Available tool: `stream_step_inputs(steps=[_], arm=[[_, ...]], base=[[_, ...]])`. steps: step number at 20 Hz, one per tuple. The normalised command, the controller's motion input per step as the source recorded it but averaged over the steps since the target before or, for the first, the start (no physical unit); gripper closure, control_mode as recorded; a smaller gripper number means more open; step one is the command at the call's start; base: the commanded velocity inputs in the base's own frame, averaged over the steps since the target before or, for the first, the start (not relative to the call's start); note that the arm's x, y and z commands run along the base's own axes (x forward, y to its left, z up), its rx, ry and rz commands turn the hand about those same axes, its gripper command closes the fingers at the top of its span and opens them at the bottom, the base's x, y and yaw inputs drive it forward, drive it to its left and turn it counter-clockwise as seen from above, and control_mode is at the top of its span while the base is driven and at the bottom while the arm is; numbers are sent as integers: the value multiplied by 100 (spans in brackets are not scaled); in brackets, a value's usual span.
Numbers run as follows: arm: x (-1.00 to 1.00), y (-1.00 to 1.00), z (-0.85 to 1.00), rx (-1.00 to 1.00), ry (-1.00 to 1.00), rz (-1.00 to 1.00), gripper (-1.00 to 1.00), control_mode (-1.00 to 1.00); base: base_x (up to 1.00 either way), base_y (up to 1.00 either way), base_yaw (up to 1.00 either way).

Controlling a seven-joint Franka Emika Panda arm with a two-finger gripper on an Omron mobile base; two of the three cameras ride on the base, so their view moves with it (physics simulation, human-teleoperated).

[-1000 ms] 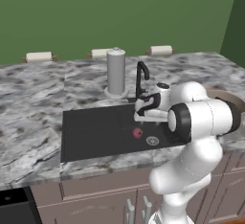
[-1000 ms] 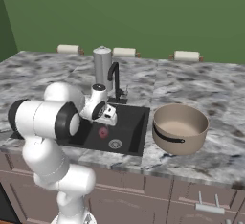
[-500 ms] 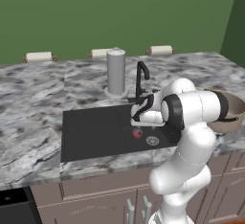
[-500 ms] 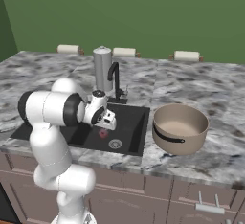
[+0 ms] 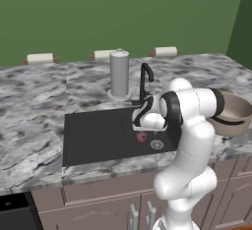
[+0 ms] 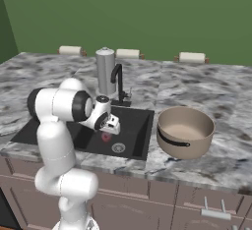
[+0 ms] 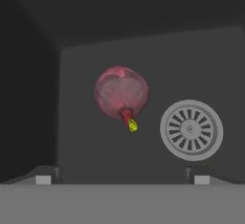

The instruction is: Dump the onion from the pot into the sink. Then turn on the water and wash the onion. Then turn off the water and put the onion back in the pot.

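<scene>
Over the matte black rectangular sink [image 5: 93, 135] the white arm folds forward from its base, elbow high, forearm angled down so that the two-finger gripper [image 5: 141, 126] hangs just above the small reddish-pink onion [image 5: 141, 136]. From the hand view the two pale grey fingertips [image 7: 43, 176] stand wide apart at the bottom edge with nothing between them, the jaws fully spread and holding nothing; the onion [image 7: 121, 93] lies free on the basin floor, its short stem with a yellow-green tip pointing toward the camera, just beside the round metal drain [image 7: 191, 129]. From the right base view the white hand covers part of the onion [image 6: 106, 136], and the fingers themselves are hard to make out against the black basin. The bulky forearm hides the near right corner of the sink in the left base view. A slim black curved faucet [image 5: 144, 79] rises at the back rim, with a tall grey cylinder on a round base [image 5: 119, 74] beside it. The wide tan-beige pot with dark handles [image 6: 185, 131] sits upright on the grey marbled counter [image 6: 221, 101] to the right of the sink, partly hidden behind the arm in the left base view. Three pale rolls [image 5: 39, 58] line the counter's back edge against the green wall [image 5: 123, 13].
</scene>
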Motion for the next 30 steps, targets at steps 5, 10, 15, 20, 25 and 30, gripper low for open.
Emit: stream_step_inputs(steps=[5,10,15,20,25,30], arm=[[21,1,-23,0,-2,0,-100,-100],[13,2,-26,0,-2,0,-100,-100],[14,2,-27,0,-4,0,-100,-100],[19,1,-26,0,-4,0,-100,-100],[23,0,-27,0,-2,0,-100,-100],[16,0,-33,0,0,0,-100,-100]], base=[[0,0,0],[0,0,0],[0,0,0],[0,0,0],[0,0,0],[0,0,0]])
